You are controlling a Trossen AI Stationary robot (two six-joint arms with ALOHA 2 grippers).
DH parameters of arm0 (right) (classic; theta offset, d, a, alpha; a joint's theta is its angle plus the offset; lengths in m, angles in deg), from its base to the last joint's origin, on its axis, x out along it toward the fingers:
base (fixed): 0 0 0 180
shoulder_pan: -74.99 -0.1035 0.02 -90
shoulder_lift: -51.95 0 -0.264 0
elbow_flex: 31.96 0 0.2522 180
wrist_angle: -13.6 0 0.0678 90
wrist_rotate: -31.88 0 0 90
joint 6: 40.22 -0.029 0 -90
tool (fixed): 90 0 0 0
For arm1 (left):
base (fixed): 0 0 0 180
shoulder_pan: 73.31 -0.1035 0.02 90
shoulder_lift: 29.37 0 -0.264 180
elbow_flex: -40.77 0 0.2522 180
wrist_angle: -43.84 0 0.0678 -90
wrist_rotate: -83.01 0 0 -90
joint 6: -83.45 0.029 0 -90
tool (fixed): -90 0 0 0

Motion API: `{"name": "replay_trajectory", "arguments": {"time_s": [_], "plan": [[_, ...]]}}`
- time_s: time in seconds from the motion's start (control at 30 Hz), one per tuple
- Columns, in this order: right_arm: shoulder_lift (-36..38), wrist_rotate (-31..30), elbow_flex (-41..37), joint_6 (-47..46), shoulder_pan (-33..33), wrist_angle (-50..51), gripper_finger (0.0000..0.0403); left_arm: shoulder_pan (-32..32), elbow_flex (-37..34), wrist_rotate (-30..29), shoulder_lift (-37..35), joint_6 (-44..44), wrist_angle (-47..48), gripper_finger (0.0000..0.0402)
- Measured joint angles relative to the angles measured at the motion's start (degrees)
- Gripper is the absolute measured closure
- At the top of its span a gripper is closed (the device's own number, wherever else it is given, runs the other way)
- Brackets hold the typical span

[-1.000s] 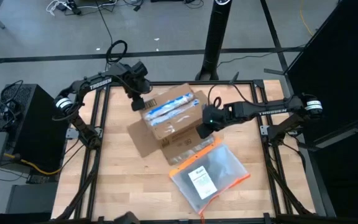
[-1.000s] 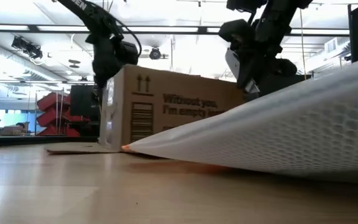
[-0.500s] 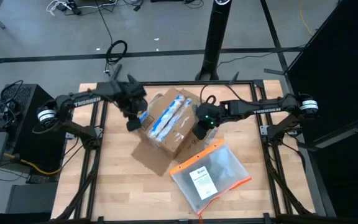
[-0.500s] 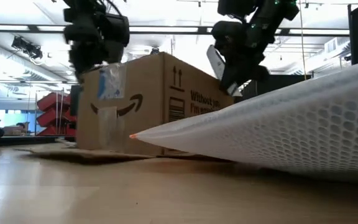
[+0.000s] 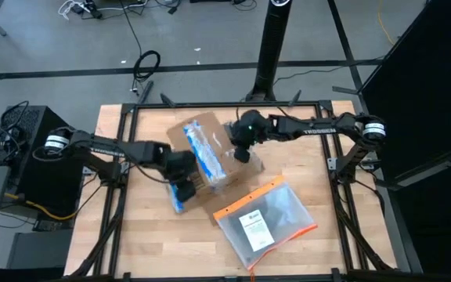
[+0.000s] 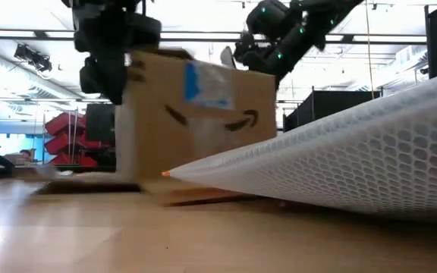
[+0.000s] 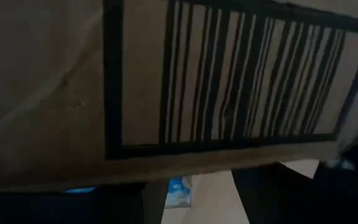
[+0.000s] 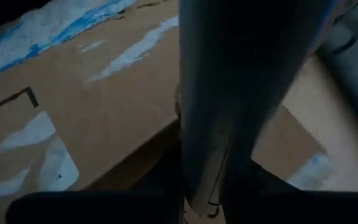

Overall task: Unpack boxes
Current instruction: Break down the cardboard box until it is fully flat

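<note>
The high view looks straight down on the whole table point(image 5: 143, 235), with the cardboard box point(image 5: 210, 153) near its middle. The low view sits at table height, looking level across at the same box point(image 6: 203, 114), close behind the clear pouch point(image 6: 355, 159). The 2 wrist views press close against the box's printed sides point(image 7: 73, 93) point(image 8: 92, 99).

Light wooden table point(image 5: 139, 251) with black frame filling frame centre. Brown cardboard box point(image 5: 210, 149) sitting on it, upper centre. Clear plastic pouch with orange edge point(image 5: 266, 221) lying flat, lower right of centre.
</note>
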Motion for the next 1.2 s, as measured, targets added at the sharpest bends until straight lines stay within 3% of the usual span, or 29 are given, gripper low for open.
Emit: {"name": "replay_trajectory", "arguments": {"time_s": [0.1,0.6,0.73,0.9,1.07,1.2], "plan": [[3.3,-2.4,4.4,6.4,1.0,6.8,0.0362,1.6,0.1,-3.5,1.2,-2.4,-4.6,0.0245],[20.1,-2.3,6.7,-0.2,2.9,26.7,0.0362,-6.8,5.6,2.5,2.1,12.0,-13.4,0.0245],[18.2,-3.6,4.7,-6.9,3.3,27.6,0.0362,-9.4,12.3,2.4,2.0,24.0,1.9,0.0245],[14.2,-7.5,3.8,-12.0,2.5,28.2,0.0362,-16.6,18.2,2.4,2.0,37.8,13.5,0.0245],[16.0,-9.6,5.7,-20.8,2.0,29.8,0.0362,-28.8,19.5,1.9,2.1,51.1,12.8,0.0245],[16.3,-7.5,3.7,-31.1,-1.9,31.1,0.0362,-36.7,18.4,3.7,3.6,54.2,11.7,0.0245]]}}
